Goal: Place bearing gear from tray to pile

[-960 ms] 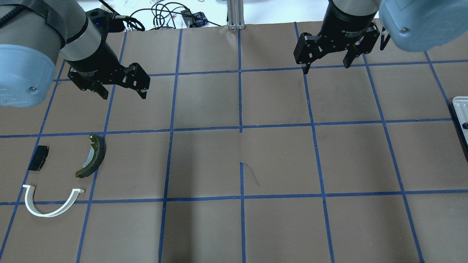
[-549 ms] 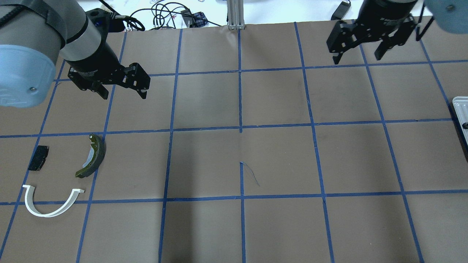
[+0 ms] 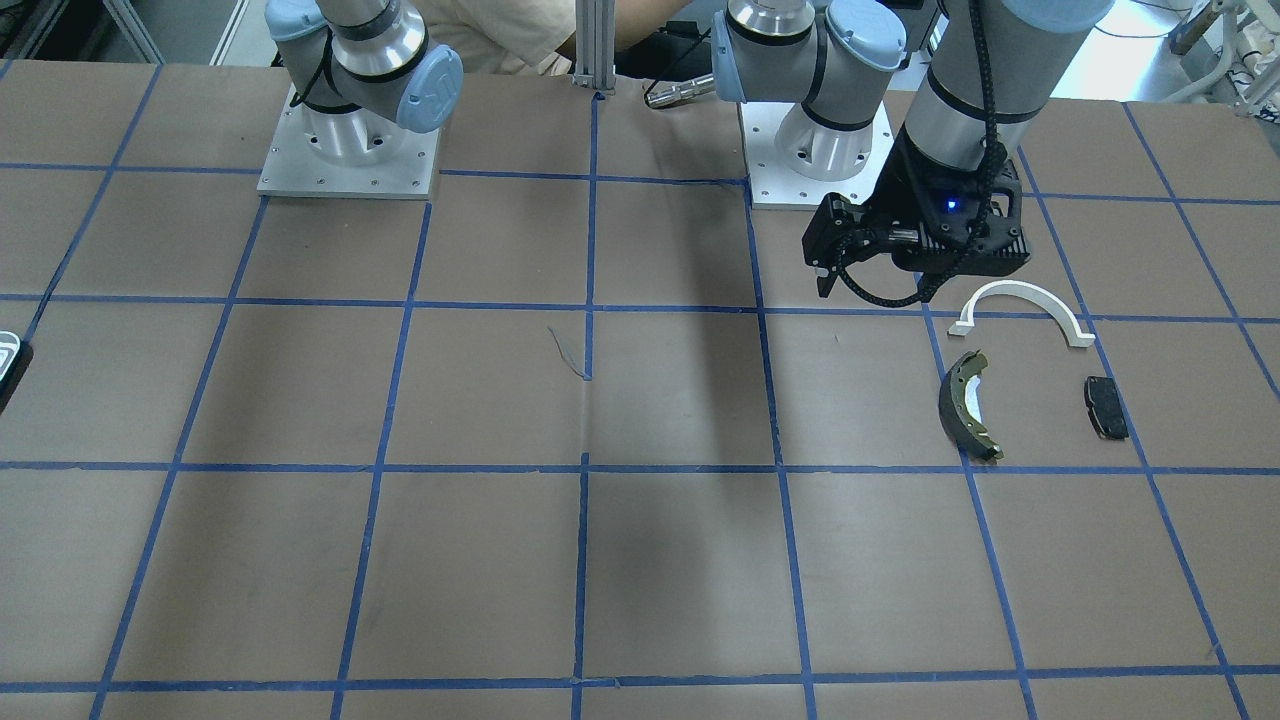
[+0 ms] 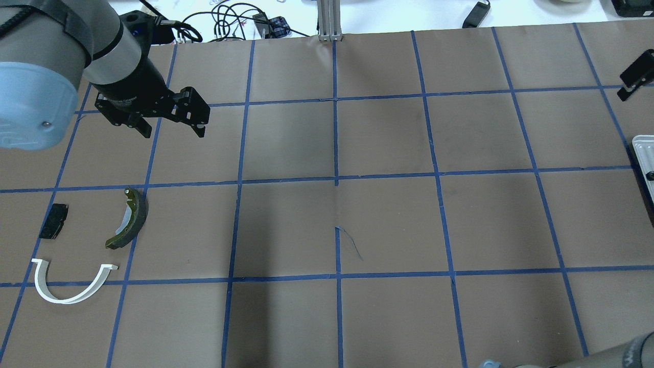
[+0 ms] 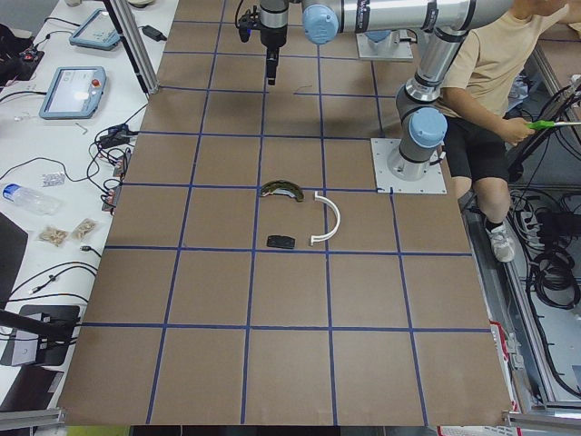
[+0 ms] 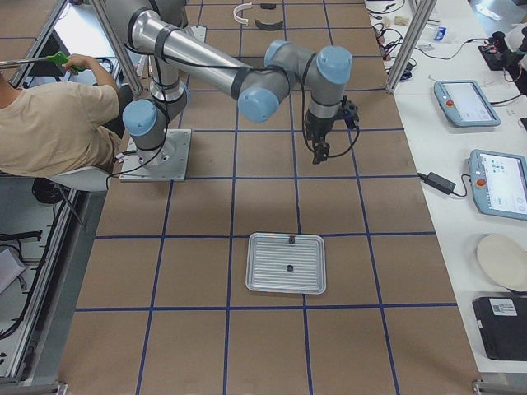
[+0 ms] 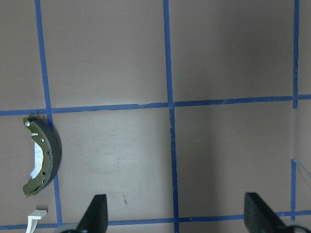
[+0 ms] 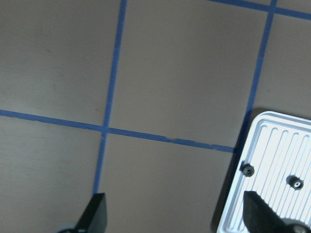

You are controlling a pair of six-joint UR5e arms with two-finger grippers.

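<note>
The silver ribbed tray (image 6: 286,280) lies at the table's right end and holds two small dark bearing gears (image 6: 291,240) (image 8: 248,169). My right gripper (image 8: 177,213) is open and empty. It hovers over bare table just short of the tray (image 8: 272,145). The pile lies at the left: a white half-ring bracket (image 4: 64,300), a dark brake shoe with an olive rim (image 4: 130,220) and a small black pad (image 4: 53,221). My left gripper (image 4: 172,133) is open and empty, above the table beyond the pile. The shoe also shows in the left wrist view (image 7: 43,155).
Brown paper with a blue tape grid covers the table (image 4: 337,225). An aluminium post (image 4: 329,20) and cables (image 4: 230,18) sit at the far edge. A seated operator (image 6: 58,123) is beside the robot bases. Tablets lie on the side table (image 6: 494,177).
My right gripper has swung to the right toward the tray and has nearly left the overhead view. My left gripper and the pile have not moved.
</note>
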